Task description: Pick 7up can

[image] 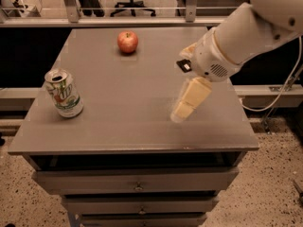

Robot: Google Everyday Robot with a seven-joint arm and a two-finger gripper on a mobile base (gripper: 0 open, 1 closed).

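Note:
The 7up can (64, 93) stands upright near the left edge of the grey table (128, 126); it is white and green with a silver top and an open pull-tab hole. My gripper (182, 109) is cream-coloured and hangs from the white arm (246, 37) over the table's right half. It points down and to the left, well to the right of the can, with nothing seen in it.
A red apple (128, 41) sits at the back middle of the table. A small black object (182, 65) is mostly hidden behind the arm. Drawers (137, 181) lie below the table front. An office chair and rails stand behind. A cable runs at the right.

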